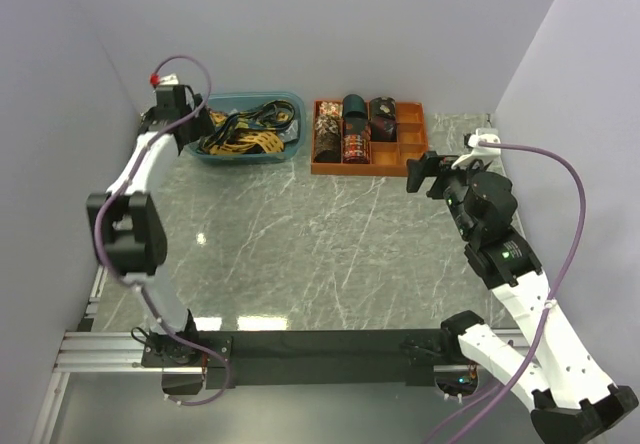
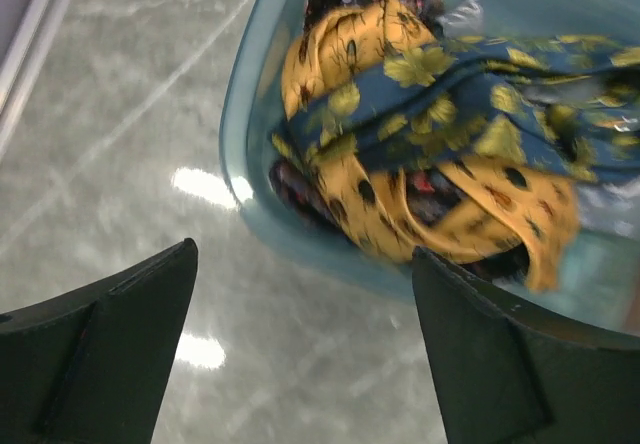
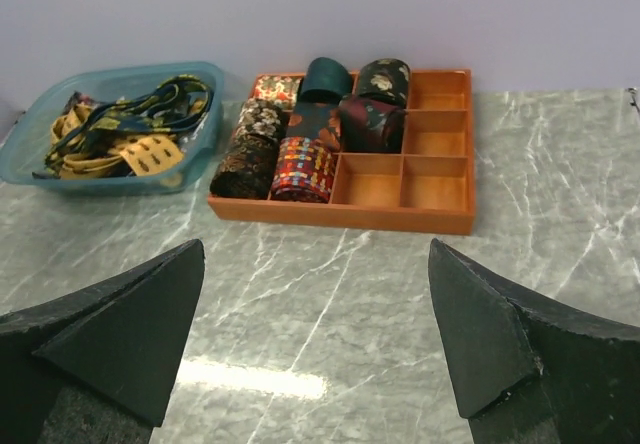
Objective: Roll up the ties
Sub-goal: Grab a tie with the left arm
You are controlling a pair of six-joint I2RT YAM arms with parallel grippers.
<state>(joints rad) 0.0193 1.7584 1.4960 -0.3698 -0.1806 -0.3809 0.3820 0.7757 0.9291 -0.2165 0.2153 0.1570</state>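
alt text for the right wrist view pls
An orange compartment tray on a marble table holds several rolled ties in its left sections, the right ones bare. A blue bin of loose ties sits to its left; the open right gripper frames the bottom.

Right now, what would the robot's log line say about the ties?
left hand: open, over bin edge | right hand: open, empty, facing tray | loose ties: in bin | rolled ties: in tray
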